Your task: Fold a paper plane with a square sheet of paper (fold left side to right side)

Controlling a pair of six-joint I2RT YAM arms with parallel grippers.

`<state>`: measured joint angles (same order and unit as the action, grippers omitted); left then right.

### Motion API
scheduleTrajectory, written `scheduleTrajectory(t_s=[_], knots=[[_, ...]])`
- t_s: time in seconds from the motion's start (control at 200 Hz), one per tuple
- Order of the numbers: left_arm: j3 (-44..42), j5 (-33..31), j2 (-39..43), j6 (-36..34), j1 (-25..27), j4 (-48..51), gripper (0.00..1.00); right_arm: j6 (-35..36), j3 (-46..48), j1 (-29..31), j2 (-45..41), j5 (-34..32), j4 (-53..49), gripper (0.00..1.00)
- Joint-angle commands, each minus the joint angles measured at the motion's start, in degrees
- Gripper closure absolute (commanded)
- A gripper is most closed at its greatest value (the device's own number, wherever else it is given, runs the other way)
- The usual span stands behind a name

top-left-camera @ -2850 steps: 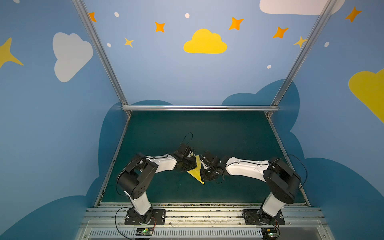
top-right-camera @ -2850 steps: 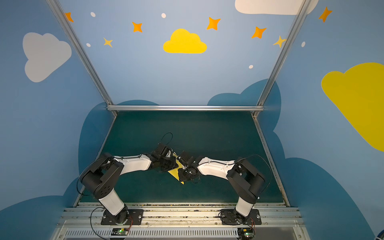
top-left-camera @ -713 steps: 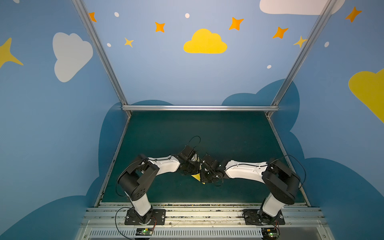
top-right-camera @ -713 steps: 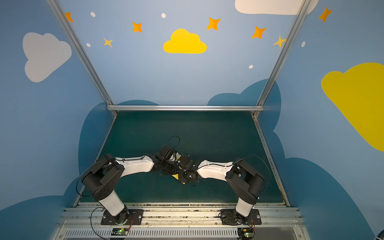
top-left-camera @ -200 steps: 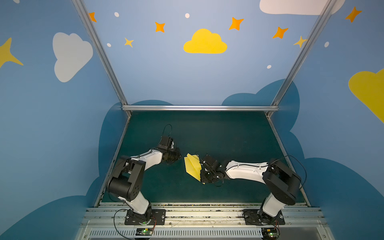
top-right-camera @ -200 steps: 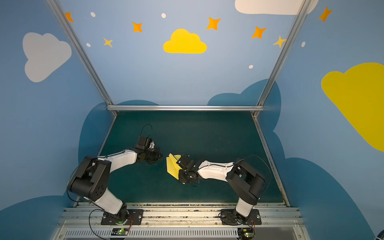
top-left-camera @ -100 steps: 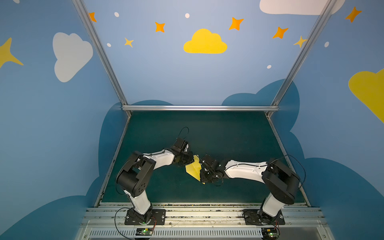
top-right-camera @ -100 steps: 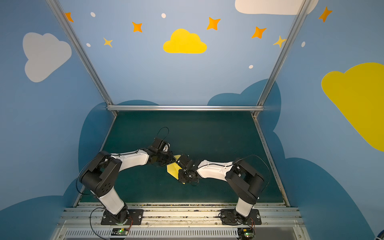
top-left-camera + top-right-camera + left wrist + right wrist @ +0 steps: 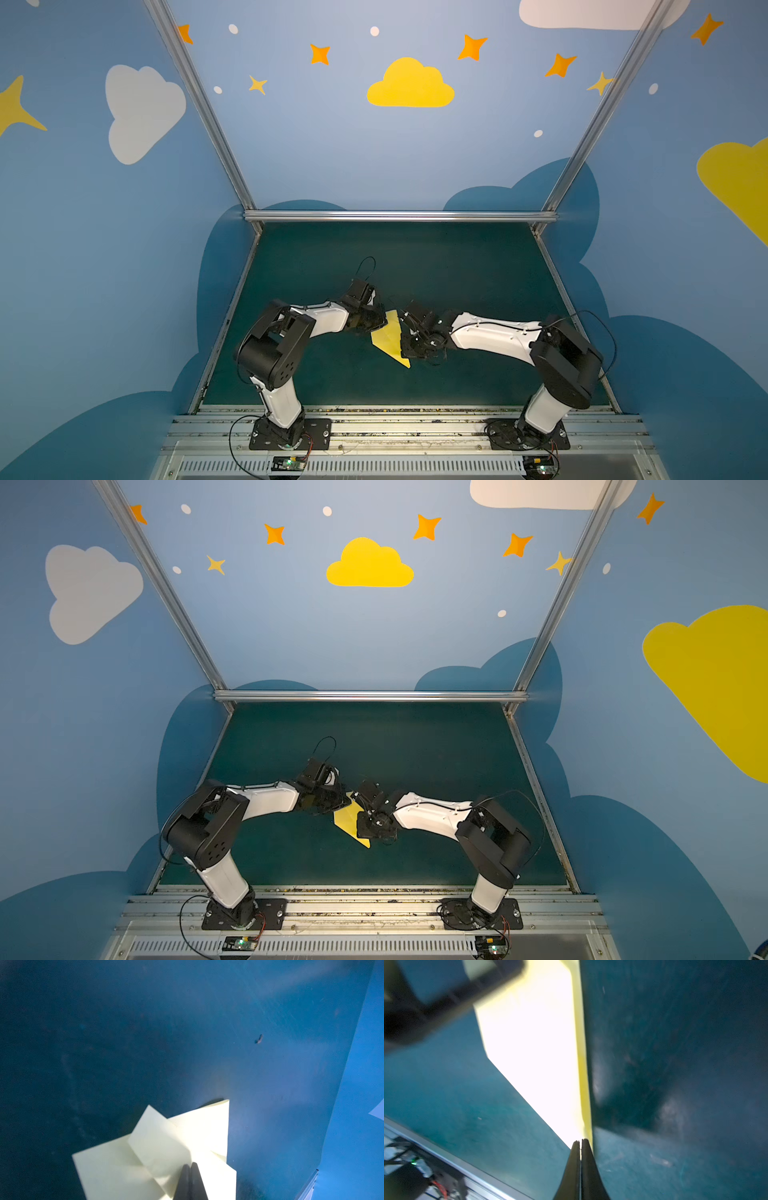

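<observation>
While the left gripper [image 9: 190,1164] and right gripper [image 9: 580,1141], both closed, touch the paper plane [image 9: 390,338], open mat [image 9: 457,270] surrounds it

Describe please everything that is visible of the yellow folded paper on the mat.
The yellow paper is thin, pale and plain, folded into a pointed wedge with layered flaps and sharp creases. It lies on the dark green mat between the two arms, its point toward the robot bases. The left gripper, shut, rests its tips on the layers beside a crease. The right gripper, also shut, meets its narrow end; whether it pinches paper is unclear.
</observation>
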<state>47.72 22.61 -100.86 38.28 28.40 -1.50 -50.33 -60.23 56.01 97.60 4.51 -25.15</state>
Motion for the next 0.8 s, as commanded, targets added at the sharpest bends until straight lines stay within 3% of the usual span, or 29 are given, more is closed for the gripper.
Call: scheduleTrajectory(t_s=[0.0,0.441,0.796], knots=[[-2.4,-2.7,-2.2,0.1,0.0,2.2,0.96,-1.2,-3.1,-1.1,0.7,-0.5,-0.3,1.0],[-3.5,-2.6,-1.8,0.1,0.0,1.7,0.96,-4.0,-11.4,-3.0,10.2,3.3,4.2,1.0],[-3.8,-2.5,-1.6,0.0,-0.1,1.5,0.96,-5.0,-10.8,-3.0,13.8,3.5,5.3,1.0]])
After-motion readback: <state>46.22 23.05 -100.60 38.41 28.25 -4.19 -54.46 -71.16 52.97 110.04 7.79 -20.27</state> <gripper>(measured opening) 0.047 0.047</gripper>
